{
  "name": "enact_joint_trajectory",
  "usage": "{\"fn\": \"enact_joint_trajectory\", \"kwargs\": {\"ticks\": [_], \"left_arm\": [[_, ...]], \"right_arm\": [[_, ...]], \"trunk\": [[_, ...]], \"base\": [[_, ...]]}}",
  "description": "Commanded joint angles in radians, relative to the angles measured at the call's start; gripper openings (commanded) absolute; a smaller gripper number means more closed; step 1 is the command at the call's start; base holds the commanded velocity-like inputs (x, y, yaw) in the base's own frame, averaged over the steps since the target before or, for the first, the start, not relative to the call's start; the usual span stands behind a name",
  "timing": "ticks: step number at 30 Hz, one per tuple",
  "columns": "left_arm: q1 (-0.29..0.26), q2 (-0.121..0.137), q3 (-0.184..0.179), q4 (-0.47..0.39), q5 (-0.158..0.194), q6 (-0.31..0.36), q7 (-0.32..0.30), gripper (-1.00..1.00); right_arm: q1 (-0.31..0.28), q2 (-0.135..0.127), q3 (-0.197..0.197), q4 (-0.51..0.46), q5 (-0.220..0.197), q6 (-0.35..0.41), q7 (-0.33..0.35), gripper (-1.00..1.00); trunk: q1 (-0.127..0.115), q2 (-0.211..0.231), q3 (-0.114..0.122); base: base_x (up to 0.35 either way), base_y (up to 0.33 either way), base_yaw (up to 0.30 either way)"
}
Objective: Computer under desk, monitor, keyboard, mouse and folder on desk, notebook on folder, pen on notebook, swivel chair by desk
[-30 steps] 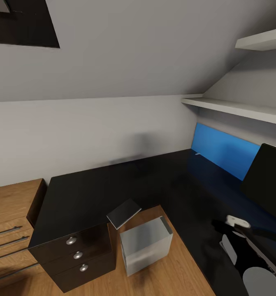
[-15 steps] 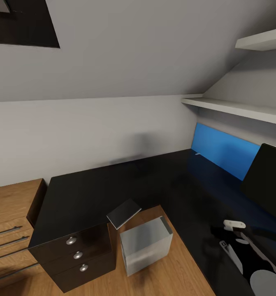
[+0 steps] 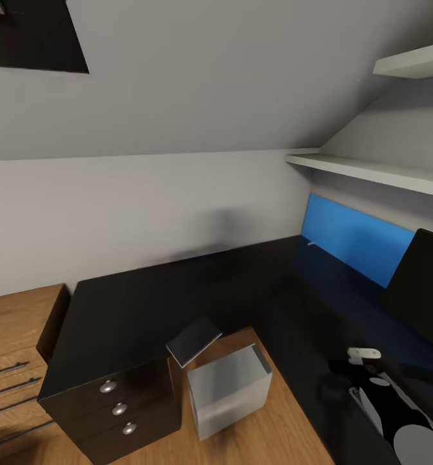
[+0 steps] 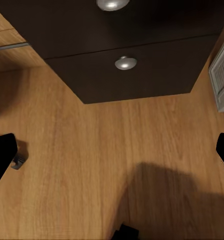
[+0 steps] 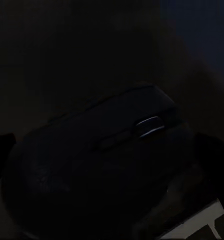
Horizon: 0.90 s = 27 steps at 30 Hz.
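1. The whole head view has shifted slightly, so the camera moved; the black worktop [image 3: 177, 290] lies as before.
2. Grey computer [image 3: 229, 389] stands on the floor at 6 o'clock, beside the drawer unit [image 3: 116, 407].
3. Monitor [image 3: 422, 284] is at 3 o'clock.
4. The right tool [image 3: 363, 354] has eased lower over the worktop; the dark mouse [image 5: 91, 165] sits between its fingers, grip uncertain.
5. The left tool [image 4: 112, 160] is spread apart above the floor.

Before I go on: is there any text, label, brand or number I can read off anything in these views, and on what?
None readable.
The computer has blank grey faces.
The monitor screen is black, with no mark I can make out.
The mouse is too dark to show any logo.
A white part at the right wrist view's edge carries dark marks, too cropped to read.
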Motion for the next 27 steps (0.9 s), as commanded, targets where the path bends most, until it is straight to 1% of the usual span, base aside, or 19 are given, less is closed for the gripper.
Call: {"fn": "enact_joint_trajectory", "kwargs": {"ticks": [1,7,8,12,15,18,19,27], "left_arm": [[-0.001,0.002,-0.008,0.000,0.010,-0.006,0.007,1.00],[-0.001,0.002,-0.009,0.000,0.010,-0.006,0.006,1.00],[-0.001,0.001,-0.010,0.000,0.010,-0.006,0.006,1.00],[-0.001,0.000,-0.012,0.000,0.011,-0.006,0.008,1.00],[-0.001,0.000,-0.011,-0.001,0.012,-0.006,0.010,1.00],[-0.001,-0.006,-0.011,-0.001,0.012,-0.006,0.009,1.00],[-0.001,-0.011,-0.011,-0.001,0.012,-0.006,0.008,1.00],[-0.001,-0.012,-0.011,-0.001,0.012,-0.006,0.008,1.00]], "right_arm": [[-0.001,0.001,-0.008,-0.002,0.010,0.003,0.008,-1.00],[-0.006,-0.001,-0.008,0.001,0.012,0.006,0.004,-1.00],[-0.010,-0.004,-0.008,0.006,0.012,0.008,0.003,-1.00],[-0.045,-0.025,-0.009,0.075,0.012,0.007,0.000,-1.00],[-0.059,-0.030,-0.009,0.096,0.012,0.005,-0.001,-1.00],[-0.062,-0.031,-0.009,0.100,0.012,0.003,-0.001,-1.00],[-0.063,-0.031,-0.008,0.102,0.012,-0.012,-0.001,-1.00],[-0.063,-0.032,-0.008,0.103,0.012,-0.016,-0.001,-1.00]], "trunk": [[0.001,-0.001,-0.001],[0.001,-0.001,-0.001],[0.001,-0.001,-0.001],[0.001,-0.001,-0.001],[0.001,-0.001,-0.001],[0.012,-0.022,-0.011],[0.016,-0.029,-0.014],[0.047,-0.085,-0.039]], "base": [[0.228,0.000,0.000],[0.063,0.000,0.000],[0.010,0.000,0.000],[0.003,0.000,0.000],[0.000,0.000,0.000],[0.000,0.000,0.000],[0.000,0.000,0.000],[0.000,0.000,0.000]]}}
